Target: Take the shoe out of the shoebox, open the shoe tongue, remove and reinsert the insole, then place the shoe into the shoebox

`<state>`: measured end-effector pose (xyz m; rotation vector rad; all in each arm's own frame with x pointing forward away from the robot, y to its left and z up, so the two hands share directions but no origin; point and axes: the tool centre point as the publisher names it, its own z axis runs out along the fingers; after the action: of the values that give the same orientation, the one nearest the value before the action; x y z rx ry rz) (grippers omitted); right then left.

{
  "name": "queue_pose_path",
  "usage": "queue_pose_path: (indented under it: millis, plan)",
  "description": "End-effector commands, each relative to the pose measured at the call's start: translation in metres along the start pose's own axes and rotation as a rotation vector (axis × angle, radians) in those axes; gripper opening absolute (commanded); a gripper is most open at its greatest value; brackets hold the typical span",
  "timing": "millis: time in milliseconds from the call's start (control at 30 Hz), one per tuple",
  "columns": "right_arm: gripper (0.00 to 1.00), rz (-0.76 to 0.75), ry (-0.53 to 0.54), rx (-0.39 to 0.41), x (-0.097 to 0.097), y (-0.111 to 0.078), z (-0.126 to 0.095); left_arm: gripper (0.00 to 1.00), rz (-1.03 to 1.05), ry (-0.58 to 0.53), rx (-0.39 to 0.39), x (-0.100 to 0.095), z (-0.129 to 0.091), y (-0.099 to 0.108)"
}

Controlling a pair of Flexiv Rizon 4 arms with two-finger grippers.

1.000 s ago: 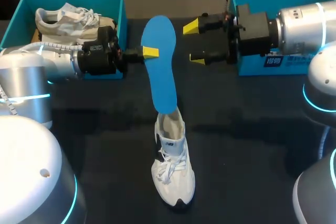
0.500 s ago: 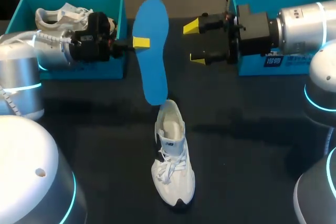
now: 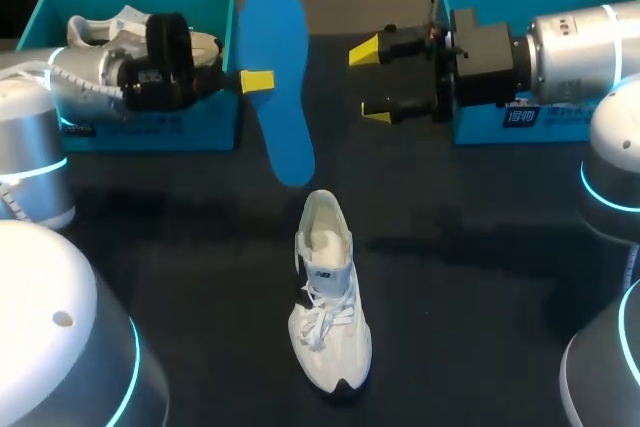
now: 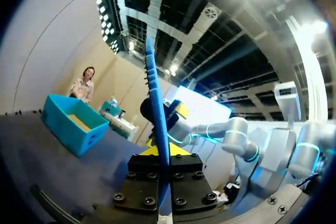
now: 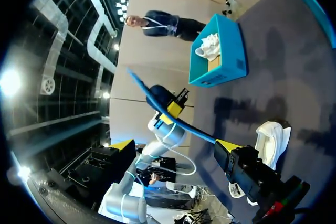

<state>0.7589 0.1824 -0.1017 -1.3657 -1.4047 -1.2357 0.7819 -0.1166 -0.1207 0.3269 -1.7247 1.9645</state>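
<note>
Dark table (image 3: 480,277): blue insole (image 3: 275,77) in left end effector (image 3: 257,80), white-labelled teal shoebox (image 3: 475,129)

White print on front wall of right shoebox (image 3: 525,115), just beside right arm (image 3: 570,47): characters too small to make out. Pale printed mark on front wall of left shoebox (image 3: 180,129), partly behind left arm (image 3: 90,87): unreadable. Small dark logo on tongue of white shoe (image 3: 328,307) lying on table (image 3: 480,297): not legible. Tiny white label on black wrist housing of left arm: blurred. Logo on white shoe's tongue, behind right fingers (image 5: 227,146) in right wrist view: print too small. Nothing legible overall.
</note>
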Motion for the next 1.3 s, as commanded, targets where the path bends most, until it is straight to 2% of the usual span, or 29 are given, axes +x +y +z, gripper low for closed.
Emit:
queue_pose_path:
  millis: [33,200,367,500,800,1300]
  plan:
    - [1.00,0.001,-0.002,-0.001,0.000,0.001,0.003,0.00,0.088,-0.054,0.000,0.018,0.000,0.003]
    - [1.00,0.001,-0.002,-0.001,0.000,0.001,0.003,0.00,0.182,-0.055,-0.042,0.022,0.003,-0.002]
    - [1.00,0.001,-0.002,-0.001,0.000,0.001,0.003,0.00,0.322,-0.045,-0.036,0.025,0.004,-0.005]
    - [1.00,0.001,-0.002,-0.001,0.000,0.001,0.003,0.00,0.476,-0.044,-0.030,0.024,0.004,0.000]
    - [1.00,0.001,-0.002,-0.001,0.000,0.001,0.003,0.00,0.751,-0.002,-0.091,0.026,0.007,0.002]
    - [1.00,0.001,-0.002,-0.001,0.000,0.001,0.003,0.00,1.266,0.059,-0.133,0.026,0.004,0.009]
